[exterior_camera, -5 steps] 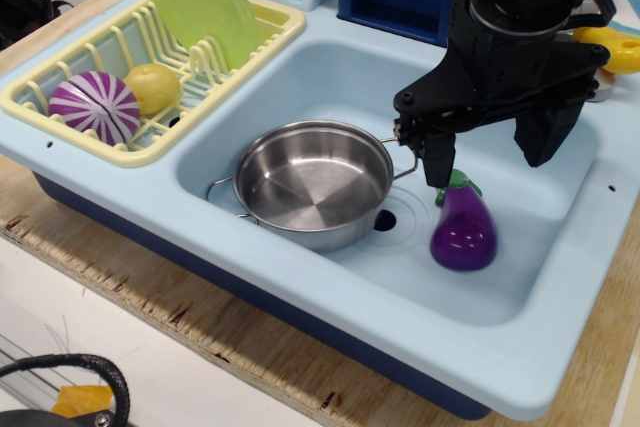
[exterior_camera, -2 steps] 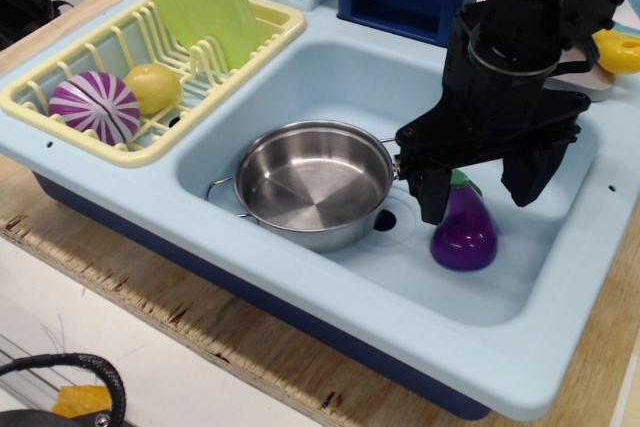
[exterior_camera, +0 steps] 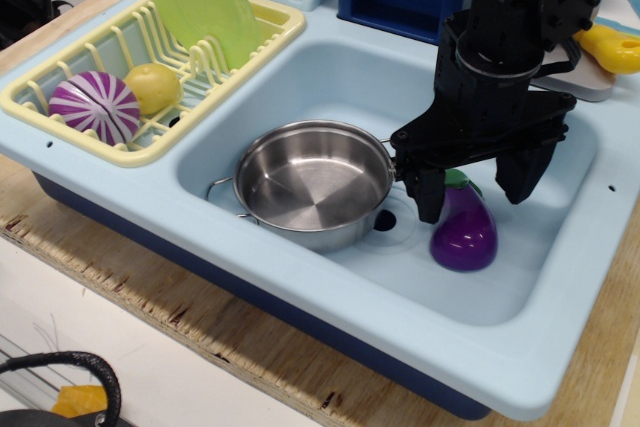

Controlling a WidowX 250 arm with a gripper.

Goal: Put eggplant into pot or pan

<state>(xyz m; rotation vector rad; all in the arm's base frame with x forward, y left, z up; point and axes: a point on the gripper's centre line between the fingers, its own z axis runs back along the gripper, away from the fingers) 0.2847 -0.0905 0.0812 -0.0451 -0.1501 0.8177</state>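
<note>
Change since a second ago: the gripper (exterior_camera: 473,189) has come lower into the sink and shifted a little left; its left finger now reaches down beside the eggplant's body rather than hanging at its stem. The eggplant and the pot have not moved.

Observation view
Eggplant (exterior_camera: 465,232): one, glossy purple, pear-shaped, with a green stem cap partly hidden behind the black finger. It stands upright on the floor of the sink (exterior_camera: 330,77), right of the drain and apart from the pot.
Pot (exterior_camera: 312,180): one, round, shiny steel, shallow and empty, with a wire loop handle on each side. It sits on the sink floor left of the eggplant.
Counts: one green plate (exterior_camera: 203,4) standing on edge in the yellow dish rack (exterior_camera: 60,97); one purple-and-white striped ball (exterior_camera: 94,106) and one yellow fruit (exterior_camera: 152,88) lying in the same rack; one yellow object (exterior_camera: 612,47) at the right edge.
Arm pose: black arm coming down from the top right, wrist pointing straight down over the eggplant.
Gripper state: jaws spread wide, one finger on each side of the eggplant's top, the left one just beside it. Nothing is clamped.
</note>
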